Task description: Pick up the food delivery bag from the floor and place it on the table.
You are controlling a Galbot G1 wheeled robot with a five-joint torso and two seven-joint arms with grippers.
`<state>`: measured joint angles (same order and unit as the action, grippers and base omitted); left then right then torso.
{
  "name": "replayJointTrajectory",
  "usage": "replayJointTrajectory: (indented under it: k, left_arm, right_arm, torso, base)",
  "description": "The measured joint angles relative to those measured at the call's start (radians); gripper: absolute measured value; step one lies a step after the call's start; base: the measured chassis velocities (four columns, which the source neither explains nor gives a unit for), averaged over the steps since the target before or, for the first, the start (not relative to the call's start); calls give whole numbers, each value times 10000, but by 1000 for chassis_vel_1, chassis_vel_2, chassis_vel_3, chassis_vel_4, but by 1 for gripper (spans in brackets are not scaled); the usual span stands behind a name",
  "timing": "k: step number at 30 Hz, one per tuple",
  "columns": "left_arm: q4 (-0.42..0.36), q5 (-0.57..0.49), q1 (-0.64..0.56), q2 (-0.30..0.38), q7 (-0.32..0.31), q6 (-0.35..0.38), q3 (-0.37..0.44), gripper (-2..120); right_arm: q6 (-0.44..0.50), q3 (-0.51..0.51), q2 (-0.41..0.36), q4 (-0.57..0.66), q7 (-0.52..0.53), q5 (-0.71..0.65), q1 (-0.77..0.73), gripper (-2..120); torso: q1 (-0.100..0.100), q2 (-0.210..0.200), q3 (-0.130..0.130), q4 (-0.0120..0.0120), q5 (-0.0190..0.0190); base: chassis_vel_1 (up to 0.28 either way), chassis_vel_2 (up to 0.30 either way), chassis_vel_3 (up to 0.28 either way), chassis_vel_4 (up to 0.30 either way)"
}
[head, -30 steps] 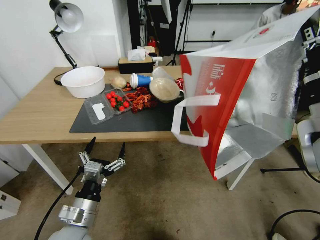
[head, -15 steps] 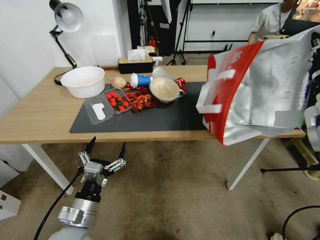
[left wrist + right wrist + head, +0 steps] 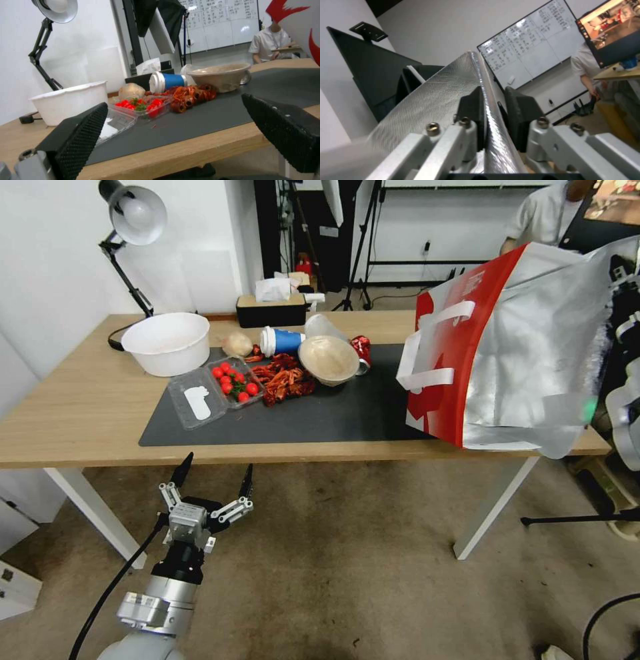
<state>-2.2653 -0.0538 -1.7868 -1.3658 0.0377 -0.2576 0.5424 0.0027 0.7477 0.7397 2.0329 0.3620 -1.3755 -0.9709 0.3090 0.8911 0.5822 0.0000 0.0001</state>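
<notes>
Step in hand: placement. The bag is off the floor and sits over the right end of the tabletop, tilted, with its silver-lined mouth turned toward the robot. Its lower red edge appears to meet the dark mat and the tabletop's near edge; whether it bears full weight there cannot be confirmed.

Right pincer: starting to open at the bag's rim. The right wrist view shows both pads parting around a fold of the silver lining at the bag's rim, with the bag below and away from this pincer. The white strap handle droops loose on the red side, on the far side of the bag from the pincer.

Left pincer: open, fingers spread, empty. It is parked low in front of the tabletop's near edge, well apart from the bag. Beyond it on the mat lie the beige bowl, the tray of tomatoes and the blue cup.

Next move, as a judgement: lower the right pincer until the bag's base lies flat, with the base fully inboard of the near edge. A corner of lining overhangs that edge now, so releasing too soon risks the bag tipping toward the floor. Open the pads fully only once the bag stands unsupported.
</notes>
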Motion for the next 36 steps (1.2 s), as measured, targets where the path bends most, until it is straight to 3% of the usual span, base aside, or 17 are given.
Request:
replayJointTrajectory:
  k: [20,28,36]
  left_arm:
    - [164,-250,168,73,-30,-7,-64,100]
    - [273,-305,198,82,-30,-91,-42,100]
    - [331,-461,261,82,35,-282,44,100]
  right_arm:
    - [237,327,88,229,-1610,524,-659,93]
    - [713,665,538,654,-2534,2023,-1578,100]
    - [976,1082,1754,1215,-3808,4089,-2897,100]
  torso:
    - [-1,-1,0,0,-2]
    - [-1,-1,-1,0,-2]
    - [-1,-1,-1,1,-5]
  base:
    - [0,0,0,0]
    - [0,0,0,0]
    - [0,0,0,0]
